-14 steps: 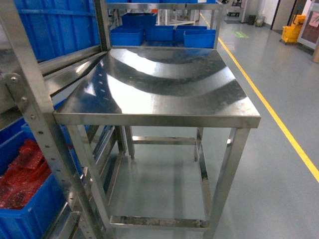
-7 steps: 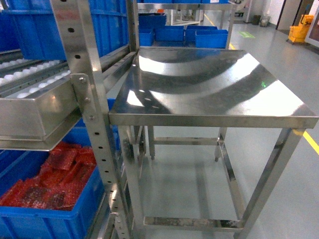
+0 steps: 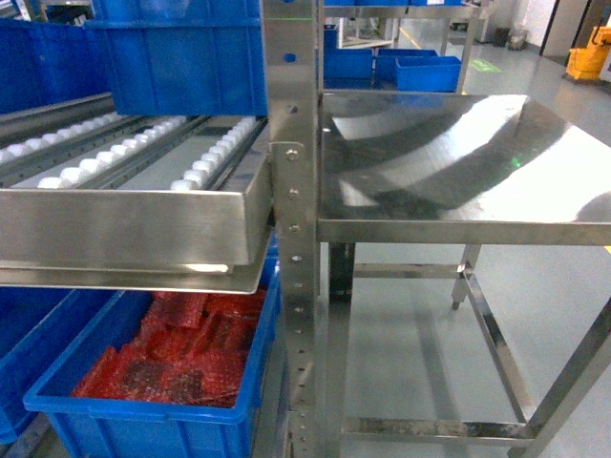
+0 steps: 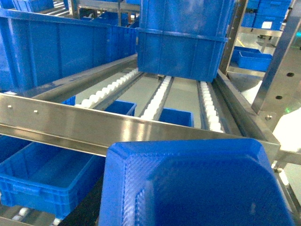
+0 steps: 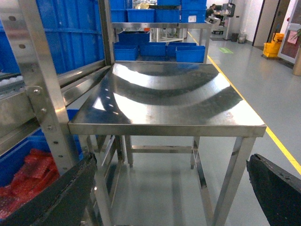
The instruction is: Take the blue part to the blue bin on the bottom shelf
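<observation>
The blue part [image 4: 197, 183], a dark-blue flat block with a textured face, fills the bottom of the left wrist view right at the jaws, with a dark finger [image 4: 87, 207] showing beside it. It hangs before a steel roller level [image 4: 155, 94]. Below and left of it, an empty blue bin [image 4: 47, 160] stands on the bottom shelf, whose white rollers [image 4: 21, 214] peek out in the corner. My right gripper [image 5: 167, 197] is open with nothing in it, its black fingers [image 5: 56, 193] wide apart in front of the steel table [image 5: 164, 125]. Neither gripper shows in the head view.
A blue crate [image 3: 143, 420] holding red bubble-wrap bags [image 3: 181, 353] sits low under the roller level's front rail [image 3: 124, 229]. A perforated upright [image 3: 296, 239] stands mid-view, the steel table [image 3: 458, 229] to its right. Large blue crates [image 4: 183, 37] rest on the rollers.
The head view has swung left: the rack's roller level and upright slid into the middle, the table moved right, and more of the red-bag crate shows.
</observation>
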`<state>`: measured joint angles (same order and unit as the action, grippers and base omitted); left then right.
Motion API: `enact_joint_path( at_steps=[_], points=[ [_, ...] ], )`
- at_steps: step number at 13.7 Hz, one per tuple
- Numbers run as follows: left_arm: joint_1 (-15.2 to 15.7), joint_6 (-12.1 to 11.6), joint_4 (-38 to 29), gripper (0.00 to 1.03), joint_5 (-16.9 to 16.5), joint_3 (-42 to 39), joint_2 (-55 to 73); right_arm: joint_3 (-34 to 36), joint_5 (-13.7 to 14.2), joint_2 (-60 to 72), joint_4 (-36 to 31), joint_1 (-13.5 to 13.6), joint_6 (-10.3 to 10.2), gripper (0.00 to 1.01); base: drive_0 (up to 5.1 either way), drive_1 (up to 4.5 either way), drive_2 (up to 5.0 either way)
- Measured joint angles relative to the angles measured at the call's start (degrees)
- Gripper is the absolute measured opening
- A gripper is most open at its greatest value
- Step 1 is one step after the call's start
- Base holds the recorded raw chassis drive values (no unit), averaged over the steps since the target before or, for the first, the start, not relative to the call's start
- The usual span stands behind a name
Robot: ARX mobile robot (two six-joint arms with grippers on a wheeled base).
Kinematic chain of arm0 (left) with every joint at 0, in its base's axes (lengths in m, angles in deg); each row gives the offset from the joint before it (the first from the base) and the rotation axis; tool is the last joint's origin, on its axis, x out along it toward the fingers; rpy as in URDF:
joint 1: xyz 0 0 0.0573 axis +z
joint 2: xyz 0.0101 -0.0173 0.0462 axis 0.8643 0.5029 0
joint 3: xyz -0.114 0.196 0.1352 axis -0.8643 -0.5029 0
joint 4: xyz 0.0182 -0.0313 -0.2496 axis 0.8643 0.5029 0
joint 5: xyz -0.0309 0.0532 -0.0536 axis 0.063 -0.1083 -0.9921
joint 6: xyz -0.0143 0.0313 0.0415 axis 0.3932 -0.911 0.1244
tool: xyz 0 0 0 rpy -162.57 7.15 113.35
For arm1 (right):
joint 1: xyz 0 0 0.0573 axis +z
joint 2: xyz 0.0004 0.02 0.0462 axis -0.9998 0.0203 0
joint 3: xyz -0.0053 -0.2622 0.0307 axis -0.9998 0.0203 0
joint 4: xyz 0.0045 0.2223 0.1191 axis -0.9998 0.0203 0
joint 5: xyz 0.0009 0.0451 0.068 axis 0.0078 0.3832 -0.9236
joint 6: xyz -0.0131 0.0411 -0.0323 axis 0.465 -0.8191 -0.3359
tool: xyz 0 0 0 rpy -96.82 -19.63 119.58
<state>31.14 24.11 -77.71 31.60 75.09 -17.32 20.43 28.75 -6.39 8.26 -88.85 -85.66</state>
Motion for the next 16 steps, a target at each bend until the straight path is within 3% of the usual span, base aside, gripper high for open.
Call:
enact_joint_path(
  at_steps=[16],
  points=[
    [0.0, 0.0, -0.02, 0.44, -0.04, 0.0, -0.04, 0.0, 0.04, 0.0, 0.22, 0.0, -0.02, 0.98, -4.9, 2.31, 2.3]
  ],
)
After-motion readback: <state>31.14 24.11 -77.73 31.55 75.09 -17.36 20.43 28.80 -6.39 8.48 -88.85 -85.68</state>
